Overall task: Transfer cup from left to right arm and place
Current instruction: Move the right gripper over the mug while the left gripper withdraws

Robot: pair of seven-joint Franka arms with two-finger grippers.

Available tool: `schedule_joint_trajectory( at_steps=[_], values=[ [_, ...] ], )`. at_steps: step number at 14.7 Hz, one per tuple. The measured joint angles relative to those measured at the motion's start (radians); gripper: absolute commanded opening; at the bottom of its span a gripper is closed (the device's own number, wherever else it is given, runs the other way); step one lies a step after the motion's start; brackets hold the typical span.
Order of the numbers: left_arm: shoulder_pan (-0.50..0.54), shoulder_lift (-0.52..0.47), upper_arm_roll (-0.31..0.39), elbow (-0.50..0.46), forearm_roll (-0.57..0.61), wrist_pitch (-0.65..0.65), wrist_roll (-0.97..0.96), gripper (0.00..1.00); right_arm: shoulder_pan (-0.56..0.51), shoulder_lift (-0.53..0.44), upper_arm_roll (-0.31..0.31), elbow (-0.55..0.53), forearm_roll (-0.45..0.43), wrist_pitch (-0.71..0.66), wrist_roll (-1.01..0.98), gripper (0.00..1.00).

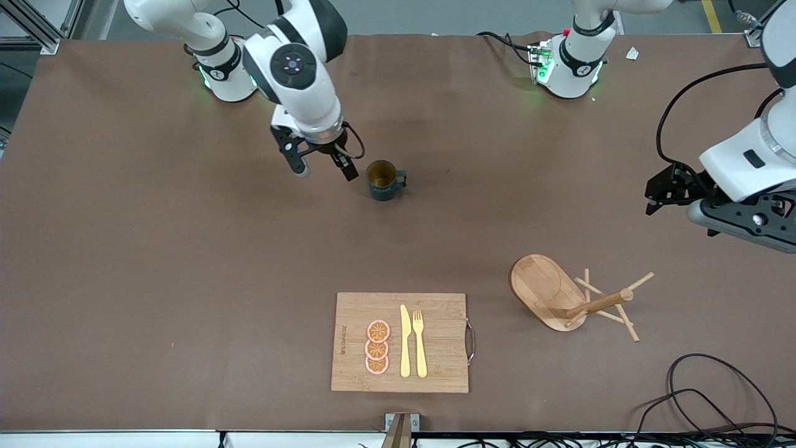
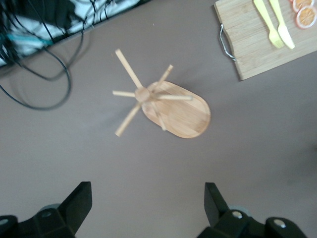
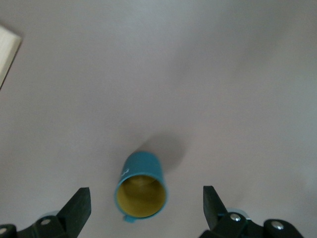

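The cup (image 1: pixel 383 180), a small dark teal mug with a yellow-brown inside, stands upright on the brown table, its handle toward the left arm's end. My right gripper (image 1: pixel 323 167) is open and empty, well above the table beside the cup, toward the right arm's end. In the right wrist view the cup (image 3: pixel 141 186) sits between and ahead of the spread fingers (image 3: pixel 78 208), not touching them. My left gripper (image 1: pixel 659 190) is open and empty, up in the air over the left arm's end of the table. Its fingers (image 2: pixel 215 201) show wide apart in the left wrist view.
A wooden board (image 1: pixel 401 342) with a yellow knife, fork and orange slices lies near the front edge. A wooden mug tree (image 1: pixel 572 302) stands upright beside it, toward the left arm's end; it also shows in the left wrist view (image 2: pixel 163 109). Black cables (image 1: pixel 715 398) lie at the front corner.
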Motion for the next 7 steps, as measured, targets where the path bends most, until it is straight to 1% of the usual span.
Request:
schedule_joint_trajectory(
  at_steps=[2,4,5,7],
  values=[
    [0.012,-0.025,0.000,-0.039,-0.038,-0.002,-0.060,1.00,0.048,0.050,0.000,-0.002,0.000,0.069,0.193,1.00],
    [0.015,-0.064,0.000,-0.084,-0.045,-0.001,-0.115,1.00,0.071,0.094,0.000,-0.002,0.000,0.120,0.343,1.00],
    [0.014,-0.093,-0.002,-0.119,-0.045,0.005,-0.140,1.00,0.072,0.109,0.000,-0.002,0.000,0.136,0.399,1.00],
    [0.014,-0.169,-0.009,-0.219,-0.040,0.058,-0.176,1.00,0.074,0.124,-0.001,-0.007,0.000,0.153,0.489,1.00]
  ],
)
